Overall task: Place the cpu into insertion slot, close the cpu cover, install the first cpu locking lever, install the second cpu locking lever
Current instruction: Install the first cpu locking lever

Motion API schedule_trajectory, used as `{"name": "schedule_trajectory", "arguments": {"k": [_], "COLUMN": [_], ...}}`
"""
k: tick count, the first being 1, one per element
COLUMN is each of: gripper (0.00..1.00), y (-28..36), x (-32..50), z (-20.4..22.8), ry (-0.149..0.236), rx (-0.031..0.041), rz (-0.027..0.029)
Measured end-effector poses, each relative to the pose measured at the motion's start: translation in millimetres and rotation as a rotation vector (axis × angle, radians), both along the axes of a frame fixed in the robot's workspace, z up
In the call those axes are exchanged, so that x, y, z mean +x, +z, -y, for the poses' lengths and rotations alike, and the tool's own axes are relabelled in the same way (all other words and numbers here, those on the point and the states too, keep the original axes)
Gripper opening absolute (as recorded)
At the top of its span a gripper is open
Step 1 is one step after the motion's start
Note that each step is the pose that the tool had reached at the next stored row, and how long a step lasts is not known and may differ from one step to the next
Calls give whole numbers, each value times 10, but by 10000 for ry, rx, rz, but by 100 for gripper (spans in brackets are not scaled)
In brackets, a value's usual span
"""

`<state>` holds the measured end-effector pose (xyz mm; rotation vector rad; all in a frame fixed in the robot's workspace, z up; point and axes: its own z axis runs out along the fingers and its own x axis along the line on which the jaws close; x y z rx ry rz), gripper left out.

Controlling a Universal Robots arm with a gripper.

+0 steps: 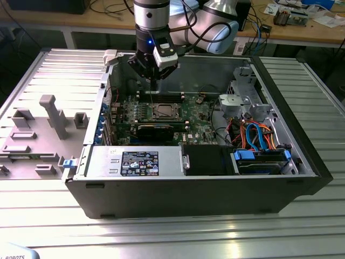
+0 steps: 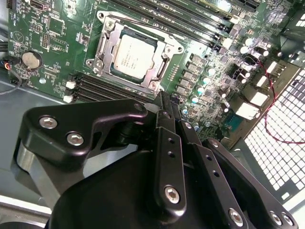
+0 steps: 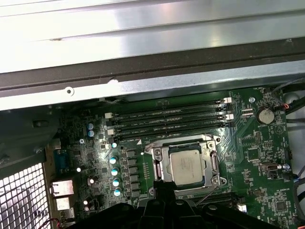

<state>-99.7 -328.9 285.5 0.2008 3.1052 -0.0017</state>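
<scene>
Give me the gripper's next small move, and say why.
Probably a short move to the left in the exterior view, with only a slight descent, toward the raised locking lever beside the socket. The cpu already lies in the insertion slot with the cpu cover flat around it, and the gripper hangs shut and empty above the board.

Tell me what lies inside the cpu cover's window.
The cpu, silvery top up, fills the cpu cover window in the second wrist view. Whatever lies beneath the chip is hidden.
</scene>
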Motion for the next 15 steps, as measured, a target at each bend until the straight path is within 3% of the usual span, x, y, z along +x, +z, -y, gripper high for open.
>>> {"name": "schedule_trajectory", "arguments": {"k": [3,8,12,15], "gripper": [11,11,11,11], "y": [0,-9,-20,-67], "x": [-1,-11,-130,-137], "z": [0,1,0,-11], "ry": [56,727,739,1208], "rx": [4,4,12,15], "rz": [0,0,15,13]}}
